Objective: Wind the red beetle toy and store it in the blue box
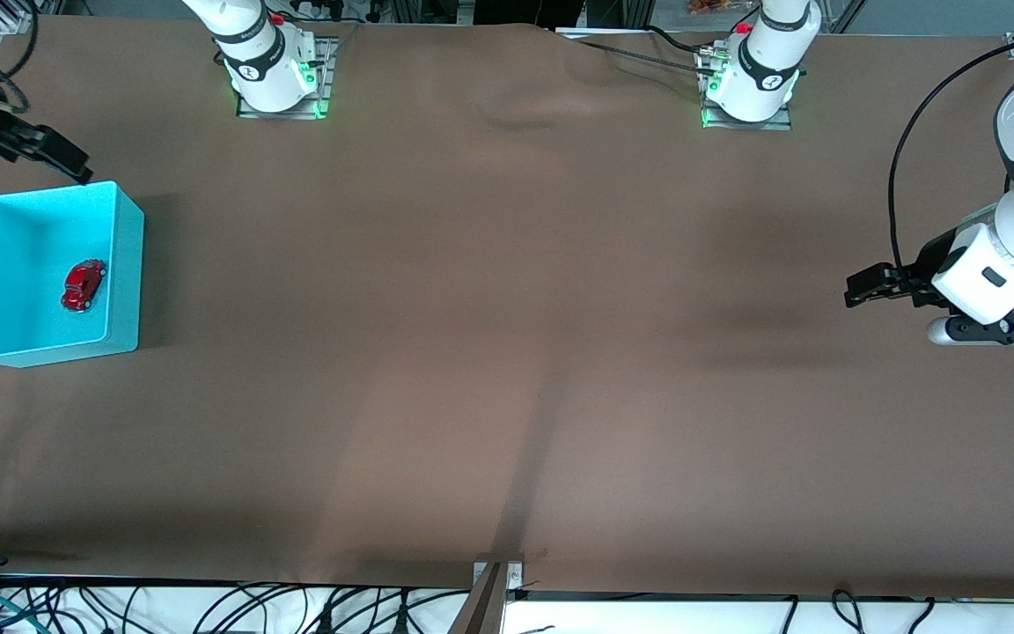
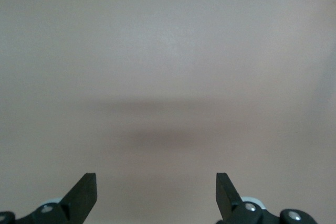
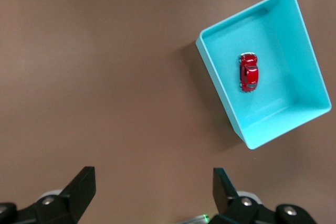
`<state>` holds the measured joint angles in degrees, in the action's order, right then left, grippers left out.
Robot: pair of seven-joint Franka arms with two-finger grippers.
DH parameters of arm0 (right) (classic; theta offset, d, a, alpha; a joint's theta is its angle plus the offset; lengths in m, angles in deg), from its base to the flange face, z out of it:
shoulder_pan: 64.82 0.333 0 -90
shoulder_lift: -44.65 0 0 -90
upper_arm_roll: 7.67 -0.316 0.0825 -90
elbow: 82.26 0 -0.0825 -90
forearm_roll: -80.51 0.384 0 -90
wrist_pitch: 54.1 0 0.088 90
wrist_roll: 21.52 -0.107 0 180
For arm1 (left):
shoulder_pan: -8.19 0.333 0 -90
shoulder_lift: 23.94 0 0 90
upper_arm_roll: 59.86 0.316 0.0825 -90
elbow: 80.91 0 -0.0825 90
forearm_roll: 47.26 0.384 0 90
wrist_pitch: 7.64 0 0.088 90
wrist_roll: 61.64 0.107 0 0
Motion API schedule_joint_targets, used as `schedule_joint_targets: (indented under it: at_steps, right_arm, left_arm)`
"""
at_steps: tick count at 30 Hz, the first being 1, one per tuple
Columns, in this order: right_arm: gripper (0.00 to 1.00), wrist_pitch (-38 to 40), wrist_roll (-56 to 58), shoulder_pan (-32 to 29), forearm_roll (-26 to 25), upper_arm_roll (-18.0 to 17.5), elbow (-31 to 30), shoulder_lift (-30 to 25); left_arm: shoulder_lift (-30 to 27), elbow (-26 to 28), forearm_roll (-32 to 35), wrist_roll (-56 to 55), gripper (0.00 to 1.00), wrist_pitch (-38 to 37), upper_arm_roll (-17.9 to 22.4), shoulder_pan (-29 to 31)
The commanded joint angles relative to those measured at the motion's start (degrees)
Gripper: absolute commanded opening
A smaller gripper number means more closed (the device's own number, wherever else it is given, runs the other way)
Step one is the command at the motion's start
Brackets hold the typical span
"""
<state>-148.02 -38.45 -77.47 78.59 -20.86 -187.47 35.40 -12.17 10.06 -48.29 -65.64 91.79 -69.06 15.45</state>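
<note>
The red beetle toy (image 1: 84, 284) lies on the floor of the blue box (image 1: 49, 195), which stands at the right arm's end of the table. In the right wrist view the toy (image 3: 249, 72) rests near the middle of the box (image 3: 286, 45), with nothing touching it. My right gripper (image 1: 67, 160) hangs open and empty in the air, just off the box's corner on the side of the robots' bases; its jaws (image 3: 153, 177) stand wide over bare cloth. My left gripper (image 1: 853, 291) waits open and empty over the left arm's end of the table, wide apart over plain cloth (image 2: 156, 182).
A brown cloth (image 1: 507, 352) covers the whole table, with a slight wrinkle (image 1: 525, 110) between the two arm bases. A metal bracket (image 1: 496, 577) sits at the table edge nearest the front camera. Cables run along that edge.
</note>
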Motion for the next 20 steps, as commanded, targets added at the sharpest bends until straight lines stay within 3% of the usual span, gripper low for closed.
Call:
schedule_joint_targets:
  at_steps: [1,8,20]
  right_arm:
    - [0.99,2.07,1.37,-0.18,1.3,0.01,1.85,0.72]
    - [0.98,4.89,9.01,-0.18,1.3,-0.17,2.37,1.33]
    - [0.99,9.46,11.22,-0.18,1.22,-0.17,7.3,4.41]
  left_arm:
    - [0.7,-1.59,-1.43,1.63,1.0,-0.38,0.05,0.47]
    - [0.7,-1.59,-1.52,1.54,1.0,-0.38,-0.03,0.39]
    - [0.7,-1.59,-1.43,1.54,1.0,-0.29,0.05,0.39]
